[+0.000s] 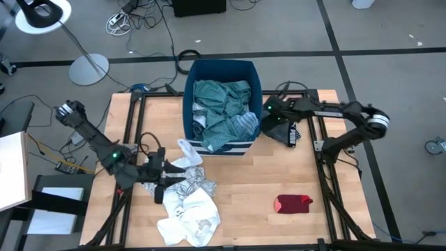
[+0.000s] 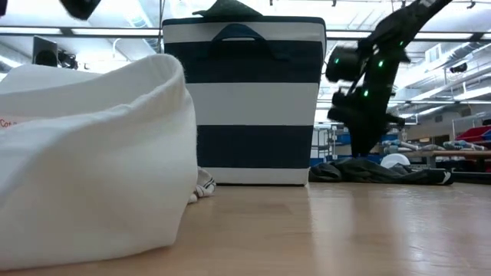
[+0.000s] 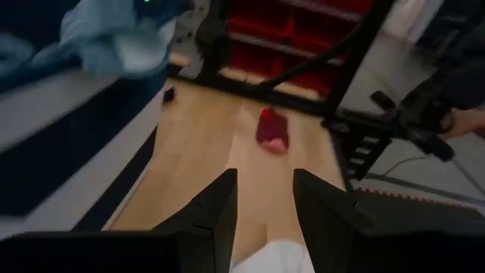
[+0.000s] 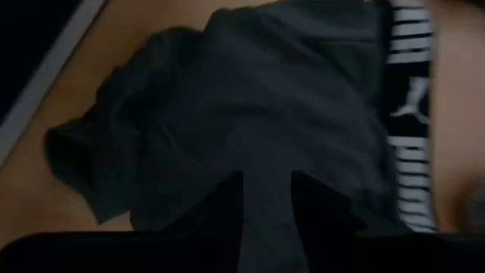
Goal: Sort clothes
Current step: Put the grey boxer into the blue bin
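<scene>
The left gripper (image 1: 174, 178) is held high over the white clothes (image 1: 189, 209) on the table's near-left part, its fingers (image 3: 216, 216) spread with a narrow gap and nothing between them; a white fold shows beneath the tips. Ahead of this gripper the bare wooden table (image 1: 251, 178) runs open all the way to the small red garment (image 1: 293, 203), which lies alone, well apart from everything and near the table's right front edge. Beside the gripper, on its far side, stands the navy-and-white striped bin (image 1: 221, 104), its near wall close to the white pile's upper tip. The bin is heaped with teal striped cloth (image 1: 223, 104) and light blue fabric rising to its rim.

The right gripper (image 1: 273, 113) hangs just beside the bin's right wall, directly over the black garment (image 1: 286, 132), which is crumpled on the table between the bin and the right-hand frame rail. In the right wrist view the fingers (image 4: 223, 205) stand apart, gripping nothing, with the black cloth (image 4: 250, 114) filling the space below and a white-lettered waistband (image 4: 409, 114) along one side. Open wood lies on the near side of this gripper; the bin wall and rail hem it in on either side.
</scene>
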Available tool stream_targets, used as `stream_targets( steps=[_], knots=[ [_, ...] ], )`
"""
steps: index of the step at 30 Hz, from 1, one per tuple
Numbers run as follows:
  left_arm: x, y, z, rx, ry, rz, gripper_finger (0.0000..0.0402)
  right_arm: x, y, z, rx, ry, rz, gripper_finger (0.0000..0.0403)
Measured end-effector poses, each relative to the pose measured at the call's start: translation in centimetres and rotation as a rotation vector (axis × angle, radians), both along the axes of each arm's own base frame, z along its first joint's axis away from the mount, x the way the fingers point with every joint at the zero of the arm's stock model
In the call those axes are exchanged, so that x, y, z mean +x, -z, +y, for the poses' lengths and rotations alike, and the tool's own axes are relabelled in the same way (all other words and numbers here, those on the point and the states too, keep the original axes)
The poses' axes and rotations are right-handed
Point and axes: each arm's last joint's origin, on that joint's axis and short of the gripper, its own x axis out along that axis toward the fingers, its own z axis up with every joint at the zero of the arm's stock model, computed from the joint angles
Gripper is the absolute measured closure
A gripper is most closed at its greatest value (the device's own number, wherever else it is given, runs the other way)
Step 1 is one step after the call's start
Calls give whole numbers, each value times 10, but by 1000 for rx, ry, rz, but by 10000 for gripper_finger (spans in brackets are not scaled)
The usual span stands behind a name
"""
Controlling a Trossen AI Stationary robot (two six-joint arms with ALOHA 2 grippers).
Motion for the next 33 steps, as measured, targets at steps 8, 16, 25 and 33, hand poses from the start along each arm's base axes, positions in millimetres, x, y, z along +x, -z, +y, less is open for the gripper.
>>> stream_targets(
  steps=[8, 16, 25, 33],
  knots=[
    [-1, 18, -9, 14, -84, 76, 266, 8, 45, 1, 33, -45, 43, 356],
    [-1, 24, -9, 47, -128, 102, 266, -16, 16, 25, 16, -60, 53, 398],
    [-2, 26, -7, 83, -160, 108, 266, -68, -79, 74, -124, -14, -168, 401],
    [-3, 29, -2, 130, -217, 117, 266, -73, -163, 102, -250, -104, -446, 402]
  ],
)
